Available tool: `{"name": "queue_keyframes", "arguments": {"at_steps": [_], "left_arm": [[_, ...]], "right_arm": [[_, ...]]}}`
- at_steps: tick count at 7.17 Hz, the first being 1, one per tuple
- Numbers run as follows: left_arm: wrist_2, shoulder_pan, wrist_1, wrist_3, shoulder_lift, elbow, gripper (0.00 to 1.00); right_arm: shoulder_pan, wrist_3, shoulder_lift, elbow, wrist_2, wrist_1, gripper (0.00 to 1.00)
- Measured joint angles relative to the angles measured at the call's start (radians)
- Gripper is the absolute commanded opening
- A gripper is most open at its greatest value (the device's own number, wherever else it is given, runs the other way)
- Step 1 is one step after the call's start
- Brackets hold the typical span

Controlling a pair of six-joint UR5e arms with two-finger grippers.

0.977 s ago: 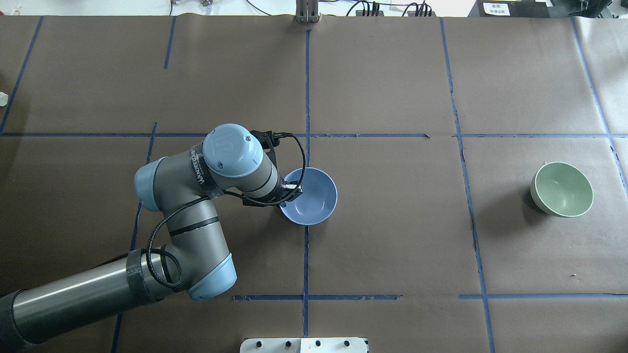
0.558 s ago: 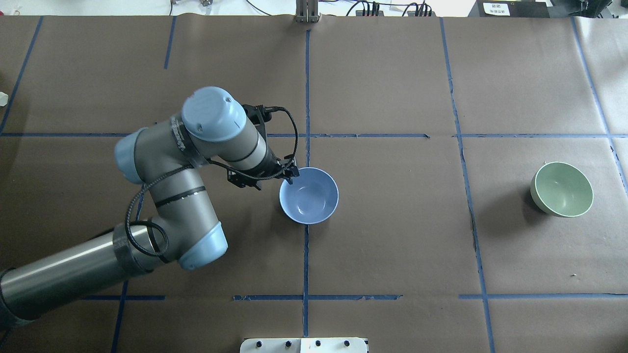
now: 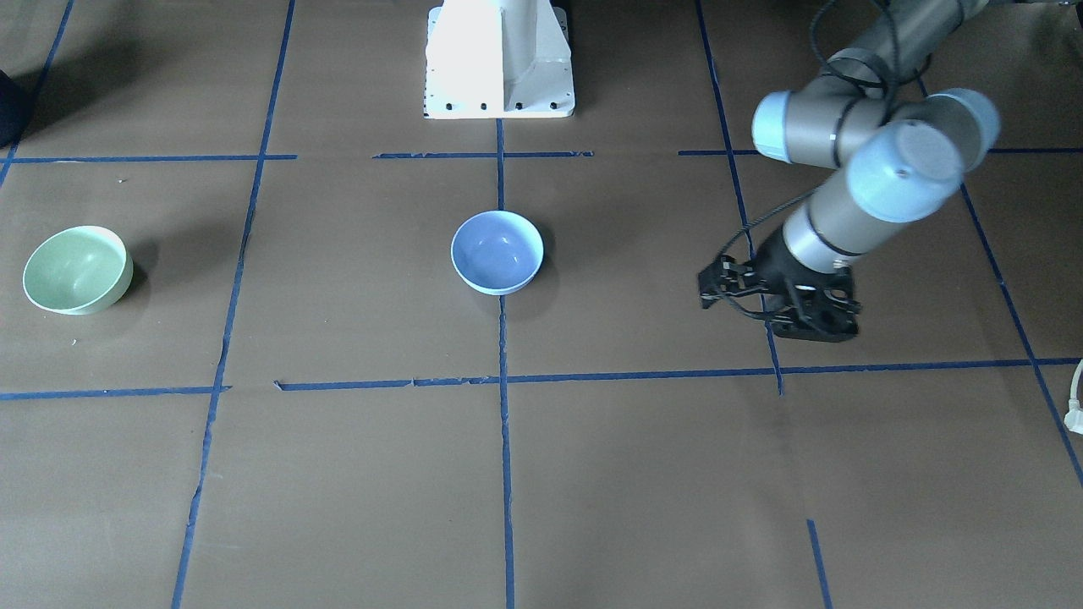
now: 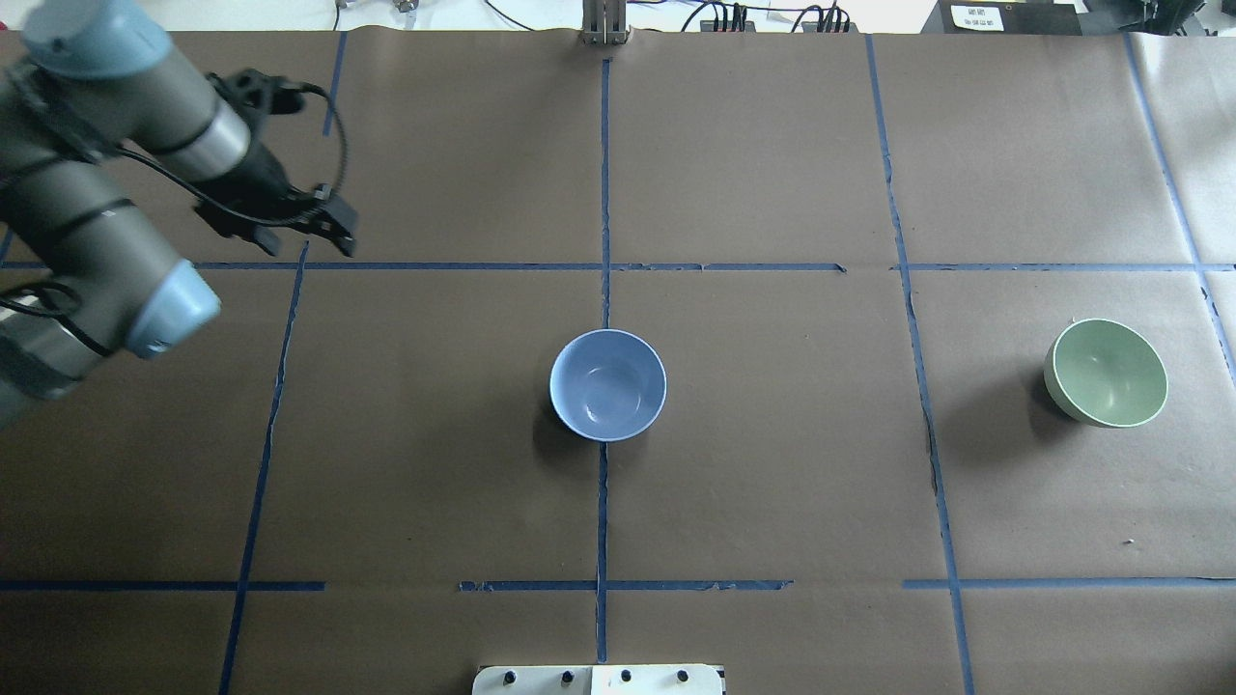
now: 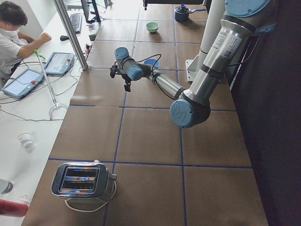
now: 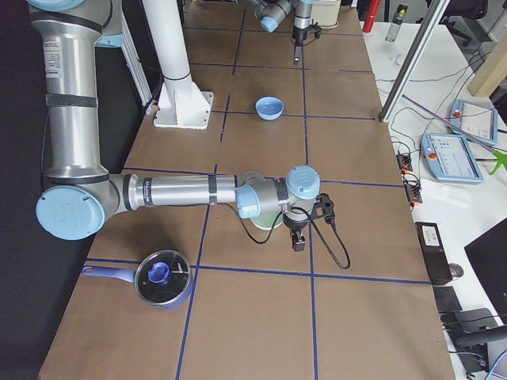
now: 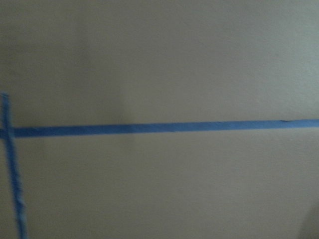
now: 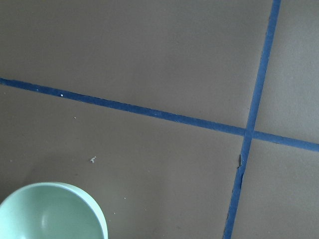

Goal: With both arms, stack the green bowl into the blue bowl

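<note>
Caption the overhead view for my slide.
Blue bowl at centre, green bowl far right, not yet stacked; left hand off to the upper left.

I see a matt brown paper worktop, a smooth, glossy green bowl and a smooth, softer-sheened blue bowl.

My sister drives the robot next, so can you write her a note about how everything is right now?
Left end effector: holding nothing, at the far left of the table, away from both bowls; open or shut, cannot tell.
Right end effector: seen only in the right side view; state unclear.
Blue bowl: upright, empty, mid-table on a tape line.
Green bowl: upright, empty, alone on the robot's right side.
Done: nothing stacked yet.
Left to do: lift the green bowl and set it inside the blue bowl.
</note>
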Motion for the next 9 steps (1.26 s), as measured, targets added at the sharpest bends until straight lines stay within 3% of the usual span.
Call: {"name": "queue_keyframes", "arguments": {"at_steps": [2, 4, 6, 9], "left_arm": [[-0.049, -0.238, 0.116, 0.449, 0.145, 0.0, 1.0], [-0.059, -0.44, 0.17, 0.745, 0.327, -0.002, 1.0], [-0.06, -0.524, 0.174, 0.831, 0.46, -0.022, 1.0], [-0.052, -0.559, 0.174, 0.75, 0.562, -0.143, 1.0]], "right_arm": [[-0.011, 0.057, -0.004, 0.036, -0.001, -0.001, 1.0], [-0.013, 0.067, -0.016, 0.045, 0.0, 0.001, 1.0], [-0.014, 0.073, -0.031, 0.047, -0.001, 0.001, 1.0], [-0.027, 0.135, -0.06, 0.052, -0.001, 0.01, 1.0]]}}
